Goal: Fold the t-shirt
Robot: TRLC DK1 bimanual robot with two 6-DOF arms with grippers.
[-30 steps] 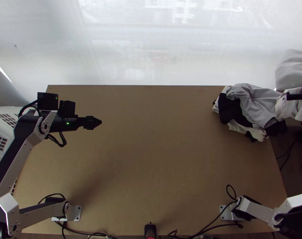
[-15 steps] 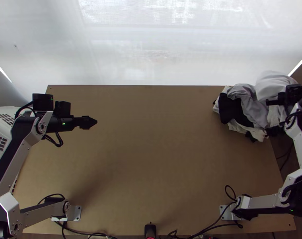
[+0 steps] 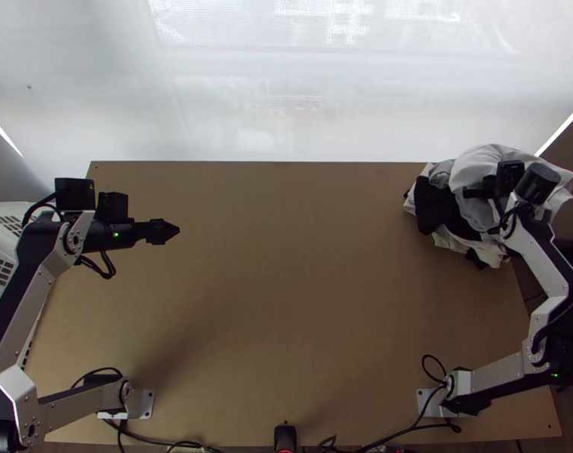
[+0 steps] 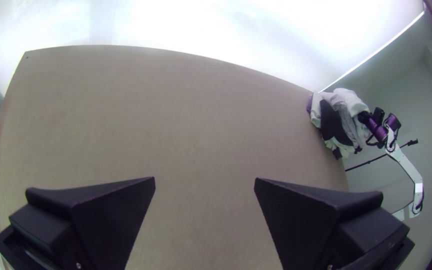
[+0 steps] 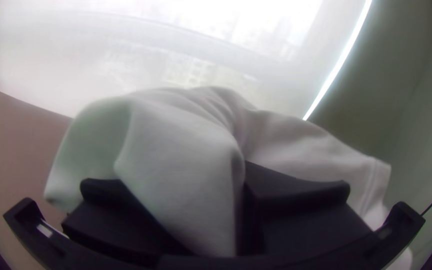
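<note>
Top view: the right hand (image 3: 479, 193) grips a bunched part of the white t-shirt (image 3: 482, 158), which drapes over a heap of dark and light clothes (image 3: 435, 205) at the bench's (image 3: 301, 287) far right corner. The left hand (image 3: 159, 232) is over the bench's left side, fingers wide apart, near a white basket (image 3: 7, 209).

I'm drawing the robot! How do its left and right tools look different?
The left tool is open and holds nothing; the right tool is shut on white cloth. The left tool is over the table; the right tool is at the cloth pile. Both have wide black fingers.
</note>
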